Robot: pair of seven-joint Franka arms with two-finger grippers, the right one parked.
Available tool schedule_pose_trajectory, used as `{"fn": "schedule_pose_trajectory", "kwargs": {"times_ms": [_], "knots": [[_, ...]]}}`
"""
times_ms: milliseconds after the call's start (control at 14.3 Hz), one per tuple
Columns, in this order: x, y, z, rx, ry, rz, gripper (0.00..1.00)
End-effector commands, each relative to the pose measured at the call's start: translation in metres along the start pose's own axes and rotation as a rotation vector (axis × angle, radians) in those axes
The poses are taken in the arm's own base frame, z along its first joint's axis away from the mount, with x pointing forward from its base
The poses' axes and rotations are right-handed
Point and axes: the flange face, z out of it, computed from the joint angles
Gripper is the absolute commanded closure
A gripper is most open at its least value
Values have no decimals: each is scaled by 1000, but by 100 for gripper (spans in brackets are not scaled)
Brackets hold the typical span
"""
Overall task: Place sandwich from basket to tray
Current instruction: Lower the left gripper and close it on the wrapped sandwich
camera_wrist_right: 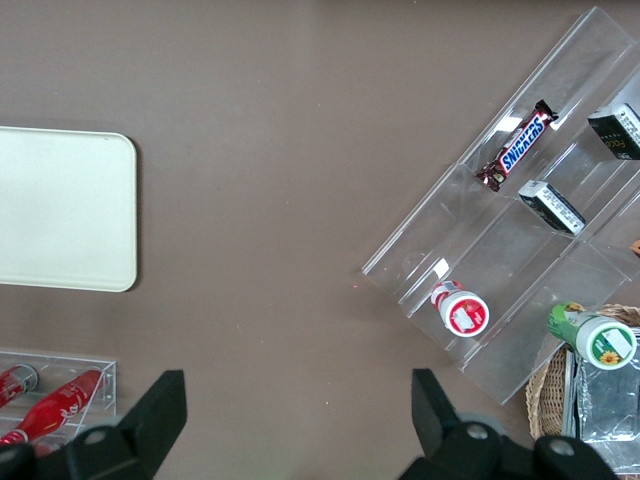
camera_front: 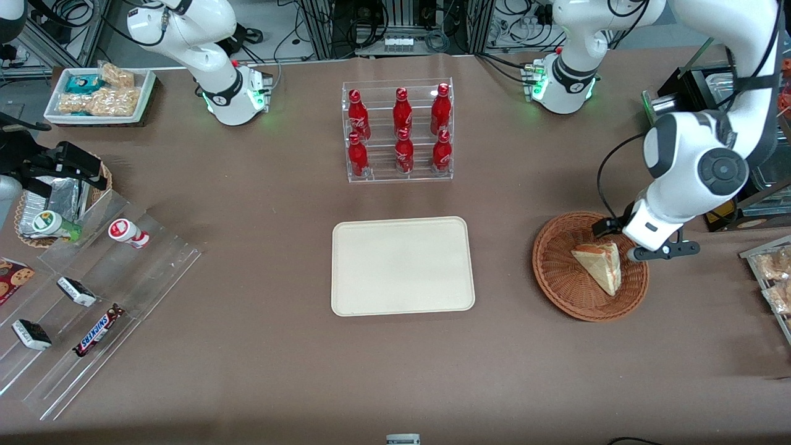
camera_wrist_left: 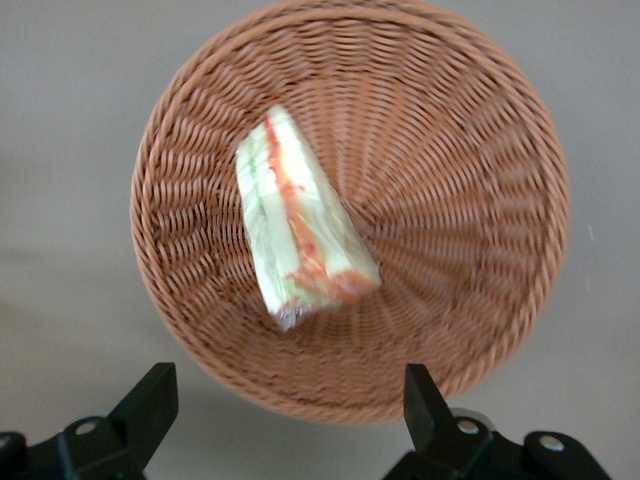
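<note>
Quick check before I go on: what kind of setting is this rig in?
Likely a robotics lab staged as a snack counter: cable-strewn equipment racks edge the table, with a bottle display and tray. The gripper hangs open above the basket holding the sandwich.

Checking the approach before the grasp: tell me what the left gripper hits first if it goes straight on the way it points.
Probably the basket, well inside its rim: the open gripper hangs above that spot, with the sandwich's end just beside it. Depth is unclear.

Red-brown woven basket (camera_front: pixel 559 278), cream tray (camera_front: pixel 403 266).
</note>
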Motion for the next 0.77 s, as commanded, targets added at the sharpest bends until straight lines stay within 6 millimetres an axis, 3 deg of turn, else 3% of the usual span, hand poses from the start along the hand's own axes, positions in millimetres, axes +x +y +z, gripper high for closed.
{"fn": "schedule_pose_trajectory", "kwargs": {"times_ms": [0, 419, 488, 628, 698], "knots": [[16, 9, 23, -14, 33, -312, 0], [30, 0, 53, -44, 64, -464, 0], [32, 1, 61, -52, 70, -498, 11], [35, 4, 77, -65, 82, -568, 74], [35, 4, 79, -63, 80, -565, 90]]}}
